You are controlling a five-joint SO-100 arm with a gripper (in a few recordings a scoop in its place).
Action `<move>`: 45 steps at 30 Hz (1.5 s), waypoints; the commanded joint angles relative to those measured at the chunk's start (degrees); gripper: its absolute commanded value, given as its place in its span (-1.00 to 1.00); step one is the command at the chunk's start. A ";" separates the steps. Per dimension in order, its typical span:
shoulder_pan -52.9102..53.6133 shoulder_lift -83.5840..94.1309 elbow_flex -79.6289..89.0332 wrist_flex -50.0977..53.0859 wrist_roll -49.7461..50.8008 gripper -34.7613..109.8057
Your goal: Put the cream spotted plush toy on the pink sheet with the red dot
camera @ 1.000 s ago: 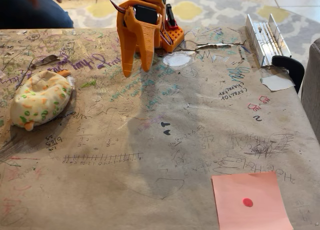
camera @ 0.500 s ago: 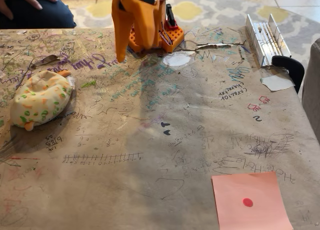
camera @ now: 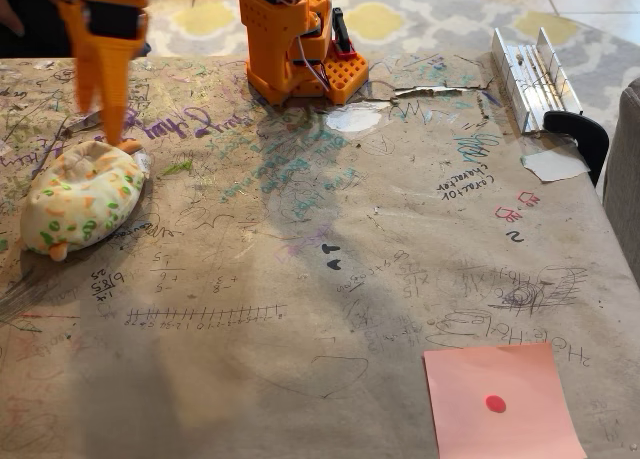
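The cream spotted plush toy (camera: 83, 200) lay ungrasped, well apart from the pink sheet with the red dot (camera: 503, 403). The claw (camera: 108, 129) hung just above the toy's far edge; its spread was unclear. Everything remained.

Table: we see a tabletop covered in brown paper scribbled with pen marks (camera: 300, 279).
Left side: rounded cream plush toy with orange and green spots (camera: 82, 199).
Near right corner: flat salmon-pink paper sheet with a red dot (camera: 500, 401).
Far edge: orange arm base (camera: 295, 44), silver metal channel (camera: 528, 74), white paper scrap (camera: 553, 164).
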 commanded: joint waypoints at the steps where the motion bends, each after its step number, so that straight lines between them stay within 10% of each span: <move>1: 1.85 -3.34 -0.35 -13.36 -6.50 0.13; 20: 0.88 -16.17 16.79 -52.47 -31.73 0.15; 26: 1.14 -12.83 9.76 -27.86 -26.02 0.03; 31: -0.53 -11.87 7.38 -22.50 -18.72 -0.52; 40: -2.11 -18.63 -1.05 -17.23 -12.74 -0.52; 45: -4.13 -20.74 -14.33 3.60 -9.05 -0.52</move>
